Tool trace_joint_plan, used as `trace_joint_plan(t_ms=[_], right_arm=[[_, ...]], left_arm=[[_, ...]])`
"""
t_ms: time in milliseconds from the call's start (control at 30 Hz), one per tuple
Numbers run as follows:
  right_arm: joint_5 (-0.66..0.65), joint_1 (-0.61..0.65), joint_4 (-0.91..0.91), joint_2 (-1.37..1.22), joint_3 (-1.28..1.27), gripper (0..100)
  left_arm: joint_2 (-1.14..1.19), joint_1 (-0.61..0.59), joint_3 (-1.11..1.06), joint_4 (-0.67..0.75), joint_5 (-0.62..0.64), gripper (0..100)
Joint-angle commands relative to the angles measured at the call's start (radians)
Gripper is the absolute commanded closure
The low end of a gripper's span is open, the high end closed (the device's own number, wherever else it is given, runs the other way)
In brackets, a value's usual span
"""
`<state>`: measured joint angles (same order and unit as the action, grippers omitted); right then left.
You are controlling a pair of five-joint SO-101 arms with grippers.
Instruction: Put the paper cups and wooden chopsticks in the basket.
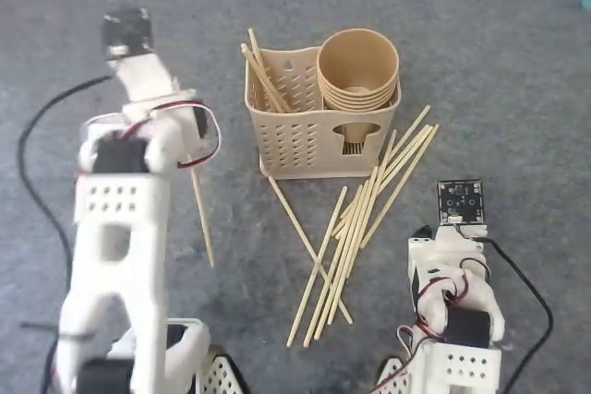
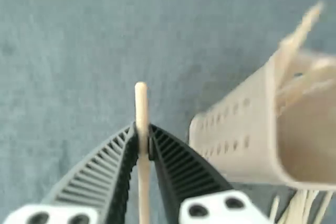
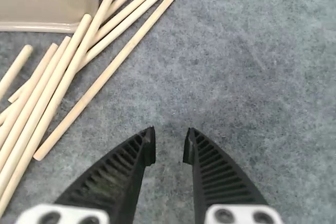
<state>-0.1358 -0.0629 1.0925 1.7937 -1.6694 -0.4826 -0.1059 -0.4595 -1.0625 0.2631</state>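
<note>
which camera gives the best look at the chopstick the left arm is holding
The left wrist view: the held chopstick stands close up, pinched between the left end effector's fingers, tip poking past them. The high view shows its lower length slanting out from under the arm. The right wrist view faces loose chopsticks instead.

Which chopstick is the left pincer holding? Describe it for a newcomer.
Start at the basket mid-table. On its left side, by the left arm, slants one chopstick alone. Unlike the loose pile, it is clamped in the left pincer.
</note>
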Motion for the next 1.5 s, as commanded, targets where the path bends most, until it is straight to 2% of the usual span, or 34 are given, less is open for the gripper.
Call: trace_joint_plan(t_ms=[0,300,533,667,833,1000,1233,1467], right_arm=[[-0.021,-0.012,-0.010,0.016,-0.014,89.8],[-0.023,-0.012,-0.010,0.016,-0.014,89.8],[-0.023,-0.012,-0.012,0.016,-0.014,89.8],[-0.023,-0.012,-0.012,0.016,-0.014,89.8],[-0.023,-0.012,-0.015,0.016,-0.014,89.8],[-0.025,-0.012,-0.015,0.016,-0.014,89.8],[-0.028,-0.012,-0.013,0.016,-0.014,89.8],[-0.028,-0.012,-0.015,0.016,-0.014,89.8]], left_arm=[[-0.216,-0.008,0.018,0.121,-0.006,99],[-0.466,-0.018,-0.110,0.552,-0.005,99],[-0.531,-0.017,-0.151,0.928,0.002,99],[-0.528,0.003,-0.059,0.931,0.002,99],[-0.526,0.143,0.007,0.931,0.002,99],[-0.514,0.241,-0.015,0.934,0.003,99],[-0.322,0.302,-0.036,0.987,0.003,99],[-0.196,0.304,-0.077,1.014,0.005,99]])
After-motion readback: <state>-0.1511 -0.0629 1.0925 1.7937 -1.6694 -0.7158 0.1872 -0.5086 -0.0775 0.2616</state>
